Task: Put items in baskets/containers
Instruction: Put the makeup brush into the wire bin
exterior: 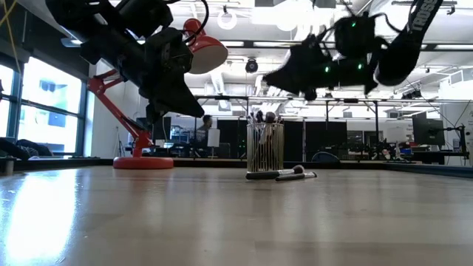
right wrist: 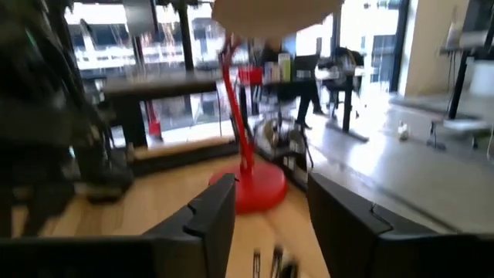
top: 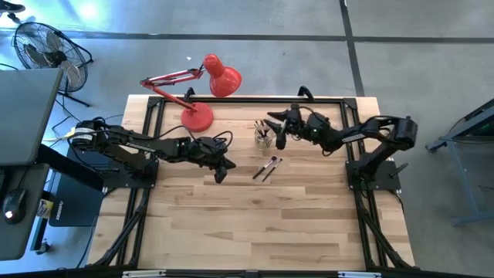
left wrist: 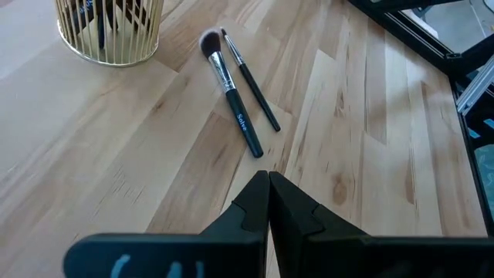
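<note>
Left gripper nearest lens, fingers pressed together, empty, near two loose brushes on table. Right gripper parted, empty, above cup holding brushes. Risk: low retreat could clip cup, tip it, spill contents.

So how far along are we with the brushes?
Mostly done: several brushes stand in the cup. Nothing is in hand. The right hand hangs open right by the cup, so it looks to have just dropped one in, while the left hand is shut and empty above the table. Left to do: two brushes lying side by side on the wood near the cup.
</note>
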{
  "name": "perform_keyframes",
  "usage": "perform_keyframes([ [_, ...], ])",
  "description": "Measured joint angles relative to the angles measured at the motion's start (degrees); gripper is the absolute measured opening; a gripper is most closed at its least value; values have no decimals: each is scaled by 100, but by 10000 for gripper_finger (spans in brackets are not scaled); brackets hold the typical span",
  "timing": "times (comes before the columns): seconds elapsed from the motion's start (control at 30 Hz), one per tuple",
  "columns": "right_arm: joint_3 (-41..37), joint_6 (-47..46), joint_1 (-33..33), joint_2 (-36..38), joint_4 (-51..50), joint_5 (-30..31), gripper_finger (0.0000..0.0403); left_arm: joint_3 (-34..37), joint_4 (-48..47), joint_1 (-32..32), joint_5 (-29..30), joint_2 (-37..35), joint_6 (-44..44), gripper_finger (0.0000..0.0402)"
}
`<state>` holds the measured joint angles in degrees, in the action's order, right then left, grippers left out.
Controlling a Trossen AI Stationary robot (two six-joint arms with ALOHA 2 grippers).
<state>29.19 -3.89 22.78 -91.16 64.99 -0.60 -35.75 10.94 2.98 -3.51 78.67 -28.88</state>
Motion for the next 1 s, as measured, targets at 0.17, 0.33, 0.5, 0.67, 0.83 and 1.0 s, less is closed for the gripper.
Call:
perform_keyframes([
  [0.17, 0, 345, -172, 913, -646, 265, 152, 0, 4, 0, 2, 0, 0, 1],
  [0.33, 0, 225, -729, 2199, -3110, 1326, 124, -76, -6, 0, 7, 0, 111, 1],
  [0.5, 0, -1492, -1364, 3349, -5832, 1997, 69, -358, 0, -2, 262, 0, 487, 1],
  [0.67, 0, -2691, -1900, 3891, -7669, 1960, 8, -902, -649, 0, 741, 84, 562, 0],
  [0.83, 0, -3604, -2179, 3880, -8769, 1981, 19, -2071, -2297, -97, 1055, 683, 846, 0],
  [1.0, 0, -4265, -2304, 3747, -9655, 1806, 19, -3520, -3911, -320, 1485, 1610, 957, 0],
])
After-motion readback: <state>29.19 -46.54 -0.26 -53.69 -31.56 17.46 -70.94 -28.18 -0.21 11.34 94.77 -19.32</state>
